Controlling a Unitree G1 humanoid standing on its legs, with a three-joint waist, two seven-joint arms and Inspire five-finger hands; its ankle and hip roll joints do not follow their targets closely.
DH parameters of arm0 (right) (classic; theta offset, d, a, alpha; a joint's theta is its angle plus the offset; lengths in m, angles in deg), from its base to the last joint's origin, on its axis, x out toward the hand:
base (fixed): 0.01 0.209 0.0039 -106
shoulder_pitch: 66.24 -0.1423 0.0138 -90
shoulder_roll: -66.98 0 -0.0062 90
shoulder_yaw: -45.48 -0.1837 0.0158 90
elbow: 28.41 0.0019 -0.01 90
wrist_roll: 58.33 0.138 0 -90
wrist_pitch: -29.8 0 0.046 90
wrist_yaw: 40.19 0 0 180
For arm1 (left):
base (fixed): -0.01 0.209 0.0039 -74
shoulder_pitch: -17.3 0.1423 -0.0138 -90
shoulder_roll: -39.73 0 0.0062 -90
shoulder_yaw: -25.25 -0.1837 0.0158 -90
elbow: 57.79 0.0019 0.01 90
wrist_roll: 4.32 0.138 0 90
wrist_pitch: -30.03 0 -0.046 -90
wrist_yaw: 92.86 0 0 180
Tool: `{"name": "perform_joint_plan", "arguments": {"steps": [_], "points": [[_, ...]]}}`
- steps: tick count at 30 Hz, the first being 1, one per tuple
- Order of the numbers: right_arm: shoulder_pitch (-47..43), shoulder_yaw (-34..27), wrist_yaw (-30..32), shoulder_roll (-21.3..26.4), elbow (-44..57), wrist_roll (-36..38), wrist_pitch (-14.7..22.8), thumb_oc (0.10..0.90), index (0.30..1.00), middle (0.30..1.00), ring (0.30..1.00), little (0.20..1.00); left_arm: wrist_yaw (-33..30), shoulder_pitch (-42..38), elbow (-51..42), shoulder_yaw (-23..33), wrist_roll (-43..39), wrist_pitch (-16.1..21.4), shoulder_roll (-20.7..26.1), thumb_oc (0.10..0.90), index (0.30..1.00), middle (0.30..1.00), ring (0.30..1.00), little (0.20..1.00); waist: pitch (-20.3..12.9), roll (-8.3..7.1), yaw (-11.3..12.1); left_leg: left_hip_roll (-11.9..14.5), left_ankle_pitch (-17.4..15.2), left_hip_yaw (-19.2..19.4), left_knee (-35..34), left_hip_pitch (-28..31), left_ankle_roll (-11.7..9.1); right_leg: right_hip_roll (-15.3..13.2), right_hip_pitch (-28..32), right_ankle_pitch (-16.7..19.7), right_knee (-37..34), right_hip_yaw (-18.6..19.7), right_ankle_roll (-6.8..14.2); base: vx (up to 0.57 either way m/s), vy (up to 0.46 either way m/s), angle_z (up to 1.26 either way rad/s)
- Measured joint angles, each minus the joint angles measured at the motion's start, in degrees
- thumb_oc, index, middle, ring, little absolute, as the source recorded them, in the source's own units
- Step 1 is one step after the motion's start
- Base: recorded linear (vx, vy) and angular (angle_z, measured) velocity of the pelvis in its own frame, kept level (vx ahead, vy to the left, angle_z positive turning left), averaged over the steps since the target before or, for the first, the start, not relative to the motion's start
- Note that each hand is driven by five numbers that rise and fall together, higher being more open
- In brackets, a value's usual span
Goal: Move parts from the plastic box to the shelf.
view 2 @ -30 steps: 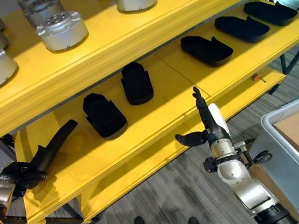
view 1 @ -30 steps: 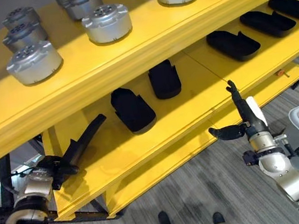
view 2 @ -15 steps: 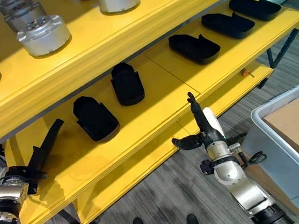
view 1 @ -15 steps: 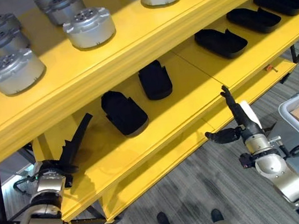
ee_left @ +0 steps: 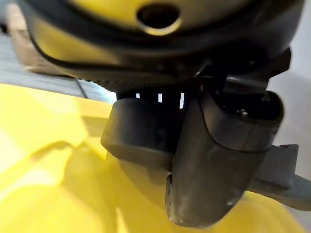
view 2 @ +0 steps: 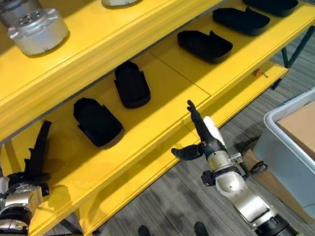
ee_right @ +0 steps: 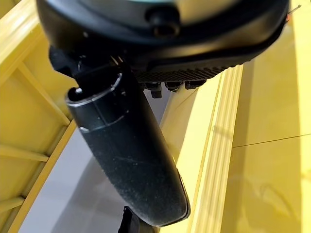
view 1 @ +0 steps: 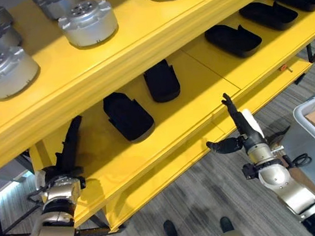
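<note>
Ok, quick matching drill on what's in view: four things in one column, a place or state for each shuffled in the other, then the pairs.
Things:
1. left hand
2. right hand
3. silver round parts
4. plastic box

Places or states:
A. on the top shelf board
B. on the floor, at the robot's right
C. shut on a long black part at the shelf's left end
D. open, fingers straight, by the middle shelf's front edge

Pairs: 1-C, 2-D, 3-A, 4-B
</note>
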Motion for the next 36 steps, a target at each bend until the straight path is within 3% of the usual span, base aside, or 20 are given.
{"name": "perform_joint_plan", "arguments": {"steps": [6, 7, 8, 9, 10, 11, 20, 36], "points": [[-0.03, 0.38, 1.12, -0.44, -0.24, -0.43, 0.0, 0.9, 1.0, 1.0, 1.0, 1.0, -3.07, -0.48, -0.6, -0.03, -1.33, 1.57, -0.59, 0.4, 0.3, 0.3, 0.3, 0.3, 0.41, -0.64, 0.04, 0.04, 0.04, -0.03, 0.0, 0.01, -0.05, 0.08, 0.03, 0.02, 0.0, -0.03, -0.03, 0.0, -0.005, 0.0], [-0.03, 0.4, 1.36, -0.47, -0.24, -0.45, 0.0, 0.9, 1.0, 1.0, 1.0, 1.0, -3.43, -0.46, -0.81, -0.03, -1.33, 2.0, -0.72, 0.598, 0.577, 0.577, 0.577, 0.577, 0.57, -0.77, 0.03, 0.04, 0.04, -0.03, 0.0, 0.01, -0.06, 0.09, 0.02, 0.03, 0.0, -0.03, -0.04, 0.0, 0.0, 0.0], [-0.03, 0.4, 1.58, -0.5, -0.24, -0.45, 0.0, 0.9, 1.0, 1.0, 1.0, 1.0, -3.55, -0.48, -1.13, -0.03, -1.34, 2.01, -0.71, 0.624, 0.613, 0.613, 0.613, 0.613, 0.7, -0.83, 0.05, 0.04, 0.05, -0.04, 0.0, 0.01, -0.06, 0.1, 0.03, 0.04, 0.0, -0.03, -0.04, 0.0, 0.0, 0.0], [-0.03, 0.4, 1.61, -0.57, -0.24, -0.46, 0.0, 0.9, 1.0, 1.0, 1.0, 1.0, -3.66, -0.53, -1.31, -0.02, -1.34, 2.02, -0.7, 0.763, 0.808, 0.808, 0.808, 0.808, 0.81, -0.89, 0.04, 0.03, 0.05, -0.04, 0.0, 0.02, -0.06, 0.1, 0.04, 0.04, 0.0, -0.03, -0.04, 0.0, 0.0, 0.0], [-0.03, 0.4, 1.61, -0.59, -0.24, -0.46, 0.0, 0.9, 1.0, 1.0, 1.0, 1.0, -3.71, -0.54, -1.37, -0.02, -1.34, 2.02, -0.7, 0.763, 0.808, 0.808, 0.808, 0.808, 0.84, -0.89, 0.04, 0.02, 0.05, -0.03, 0.0, 0.02, -0.06, 0.1, 0.04, 0.04, 0.0, -0.03, -0.04, 0.0, 0.0, 0.0], [-0.04, 0.4, 1.62, -0.82, -0.25, -0.47, 0.0, 0.9, 1.0, 1.0, 1.0, 1.0, -3.75, -0.54, -1.84, -0.01, -1.42, 2.06, -0.76, 0.9, 1.0, 1.0, 1.0, 1.0, 0.99, -0.92, 0.05, 0.02, 0.05, -0.03, 0.0, 0.02, -0.06, 0.1, 0.04, 0.05, 0.0, -0.03, -0.05, 0.0, 0.0, 0.0], [-0.76, 0.95, 1.65, -2.06, -0.29, -1.06, 0.0, 0.9, 1.0, 1.0, 1.0, 1.0, -3.06, -2.17, -3.32, -0.09, -3.45, 2.27, -1.67, 0.9, 1.0, 1.0, 1.0, 1.0, 2.43, -2.08, 0.07, 0.0, 0.11, -0.19, 0.01, 0.26, -0.08, 0.12, 0.45, 0.12, 0.02, -0.29, -0.1, 0.0, 0.0, 0.0], [-2.32, 1.71, 1.78, -2.18, -0.36, -1.07, -0.02, 0.9, 1.0, 1.0, 1.0, 1.0, -1.96, -2.8, -7.95, -0.03, -8.03, 4.96, -5.58, 0.9, 1.0, 1.0, 1.0, 1.0, 2.43, -2.15, 0.28, 0.12, 0.16, -0.31, 0.01, 1.16, -0.14, 0.25, 1.26, 0.28, 0.31, -0.51, -0.17, 0.0, 0.0, 0.0]]}}
